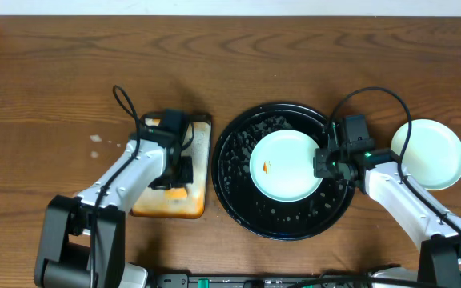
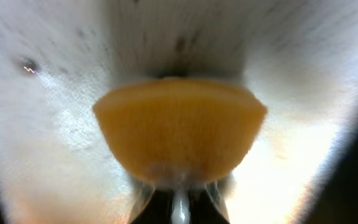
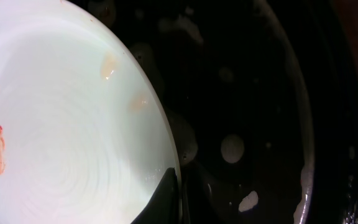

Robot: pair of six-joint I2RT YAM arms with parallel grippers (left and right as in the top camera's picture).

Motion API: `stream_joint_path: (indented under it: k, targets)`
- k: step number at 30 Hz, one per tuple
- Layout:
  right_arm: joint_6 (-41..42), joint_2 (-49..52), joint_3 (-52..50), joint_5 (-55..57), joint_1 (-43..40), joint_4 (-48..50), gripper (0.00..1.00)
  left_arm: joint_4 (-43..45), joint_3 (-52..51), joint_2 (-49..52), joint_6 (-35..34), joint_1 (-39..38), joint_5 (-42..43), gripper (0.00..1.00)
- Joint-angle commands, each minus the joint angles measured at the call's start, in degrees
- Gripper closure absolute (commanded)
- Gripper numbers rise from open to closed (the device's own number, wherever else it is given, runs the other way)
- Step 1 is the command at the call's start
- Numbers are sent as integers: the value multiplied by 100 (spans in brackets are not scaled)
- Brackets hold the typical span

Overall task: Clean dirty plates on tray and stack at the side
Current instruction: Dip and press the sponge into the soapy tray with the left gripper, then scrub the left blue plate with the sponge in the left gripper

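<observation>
A pale mint-blue plate (image 1: 286,164) with a small orange smear (image 1: 265,166) lies on the large round black tray (image 1: 238,192). My right gripper (image 1: 320,164) is shut on this plate's right rim. In the right wrist view one finger lies over the rim of the plate (image 3: 61,124) at the gripper (image 3: 178,186), beside the bumpy tray (image 3: 260,93). A second pale plate (image 1: 428,154) lies on the bare wood at the right. No pale yellow plate shows. My left gripper (image 1: 178,184) is shut on an orange sponge (image 2: 179,130), low over the rectangular stained tray (image 1: 194,200).
The rectangular orange-stained tray stands just left of the black tray, almost touching it. White specks and droplets (image 3: 232,148) dot the black tray. Both arms reach in from the front edge. Brown wood tabletop (image 1: 54,80) extends to the far left and back.
</observation>
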Motion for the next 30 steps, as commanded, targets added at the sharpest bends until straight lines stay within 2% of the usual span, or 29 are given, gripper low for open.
stream_joint_path:
  k: [1,7,12,20,26,30]
  targets:
    - [-59,-13,90,74,15,0,99,-168,730,-221,98,4,483,93]
    - [-59,-13,90,74,15,2,99,140,1137,-223,55,-63,1766,93]
    - [-59,-13,90,74,15,7,99,870,1134,-219,-313,-520,2105,93]
    - [-59,-13,90,74,15,-9,99,1908,1137,61,-1163,-1794,1744,92]
    - [-59,-13,90,72,15,-28,99,2114,1137,669,-1482,-2227,1753,93]
    - [-59,-13,90,72,15,-31,99,2533,1137,1029,-1565,-2415,2186,93]
